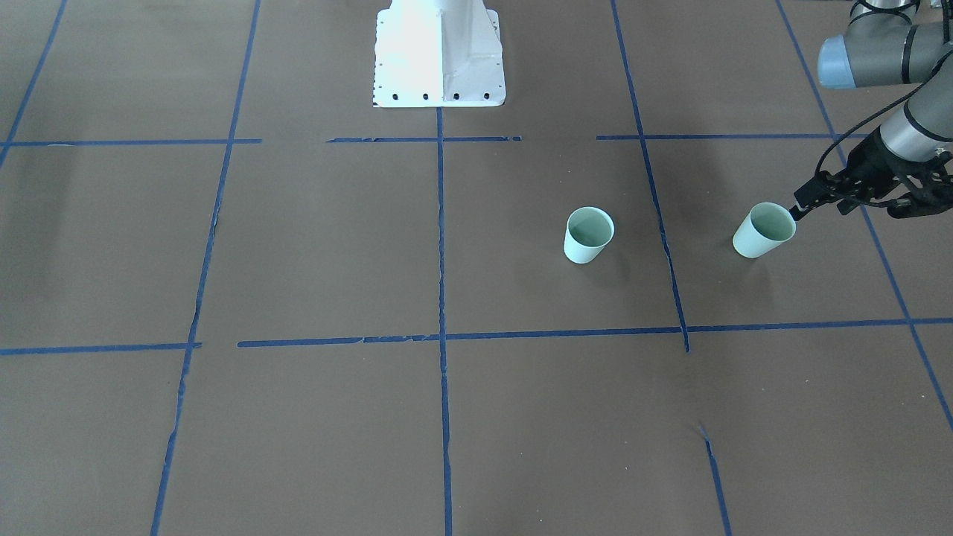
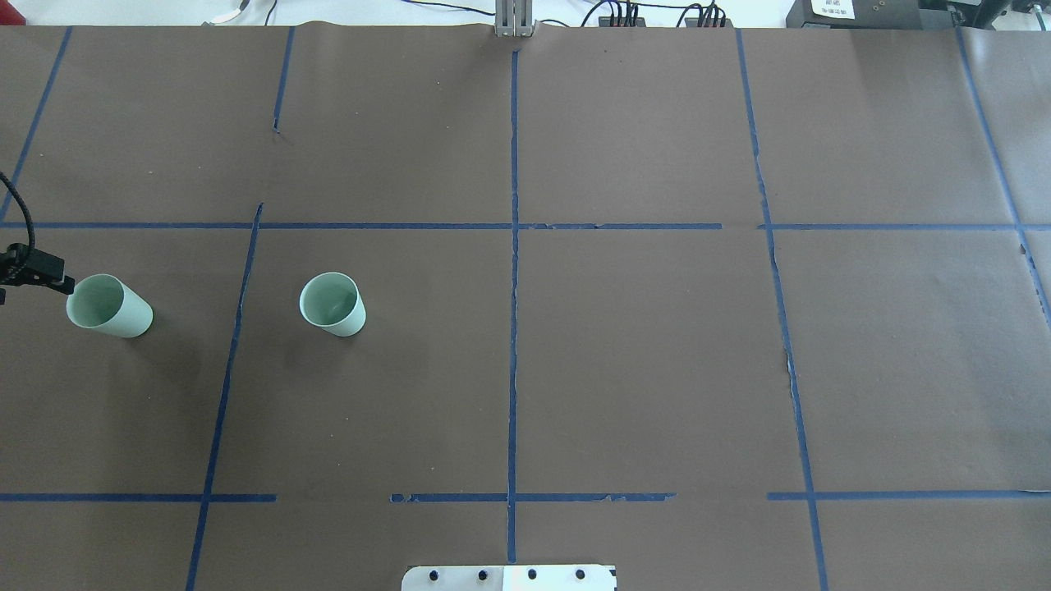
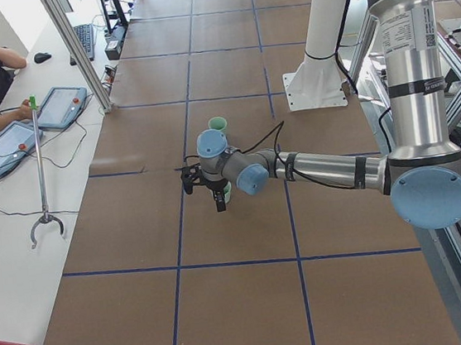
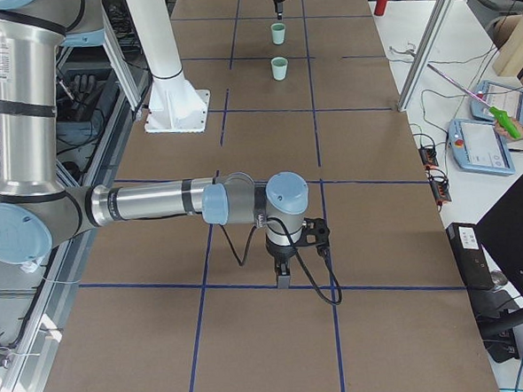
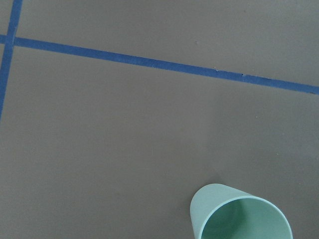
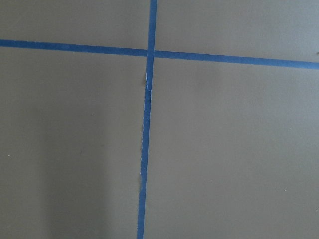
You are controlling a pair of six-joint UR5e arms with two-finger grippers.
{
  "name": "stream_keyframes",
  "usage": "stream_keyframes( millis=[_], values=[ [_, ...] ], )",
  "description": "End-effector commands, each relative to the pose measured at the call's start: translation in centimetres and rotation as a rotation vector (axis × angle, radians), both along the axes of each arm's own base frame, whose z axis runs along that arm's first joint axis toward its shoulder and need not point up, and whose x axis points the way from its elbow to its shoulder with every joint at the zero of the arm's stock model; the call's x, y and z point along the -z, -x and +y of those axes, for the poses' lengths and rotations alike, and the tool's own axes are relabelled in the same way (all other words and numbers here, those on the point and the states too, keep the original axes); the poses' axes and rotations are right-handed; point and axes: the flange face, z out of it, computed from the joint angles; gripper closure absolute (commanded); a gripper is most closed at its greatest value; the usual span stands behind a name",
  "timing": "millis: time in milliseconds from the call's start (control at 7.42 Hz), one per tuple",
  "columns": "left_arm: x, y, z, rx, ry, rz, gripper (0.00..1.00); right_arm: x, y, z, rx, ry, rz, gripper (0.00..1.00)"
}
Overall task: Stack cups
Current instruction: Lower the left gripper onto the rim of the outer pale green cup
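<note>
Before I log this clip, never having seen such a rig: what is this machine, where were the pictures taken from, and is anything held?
Two robot arms work at a brown table marked with blue tape. The pictures: one facing the robot, one from above behind it, one from each table end, one from each wrist. Two mint-green cups, not stacked: the middle cup and the outer cup. The left gripper has its fingers at the outer cup's rim; they are open and do not pinch it. The right gripper hangs far from both cups.
</note>
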Motion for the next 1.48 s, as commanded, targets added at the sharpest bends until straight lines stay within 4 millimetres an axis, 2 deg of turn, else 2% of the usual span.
stream_keyframes(
  millis=[0, 404, 539, 674, 809, 944, 1213, 1348],
  values=[
    [-0.7, -2.0, 0.1, -0.032, -0.01, 0.005, 0.0, 0.0, 0.0, 0.0, 0.0, 0.001, 0.0, 0.0],
    [-1.3, -4.0, 0.1, -0.069, -0.011, 0.005, 0.0, 0.0, 0.0, 0.0, 0.0, 0.0, 0.0, 0.0],
    [-1.1, -4.7, 0.2, -0.083, -0.016, 0.008, 0.1, 0.0, 0.0, 0.0, 0.0, 0.001, 0.0, 0.0],
    [-1.0, -4.9, 0.0, -0.08, -0.025, -0.001, 0.48, -0.1, 0.0, 0.1, 0.0, 0.003, 0.0, 0.0],
    [-1.0, -4.9, -0.1, -0.069, -0.036, -0.014, 0.82, 0.0, 0.0, 0.0, 0.0, 0.001, 0.0, 0.0],
    [-1.2, -4.8, 0.0, -0.069, -0.034, -0.015, 1.0, 0.0, 0.0, 0.0, 0.0, 0.0, 0.0, 0.0],
    [-0.7, -4.4, 0.1, -0.063, -0.041, -0.01, 1.0, 0.0, 0.0, 0.0, 0.0, 0.0, 0.0, 0.0],
    [1.1, -3.7, 0.5, -0.062, -0.069, 0.01, 1.0, 0.1, 0.0, 0.0, 0.0, 0.0, 0.0, 0.0]
  ],
)
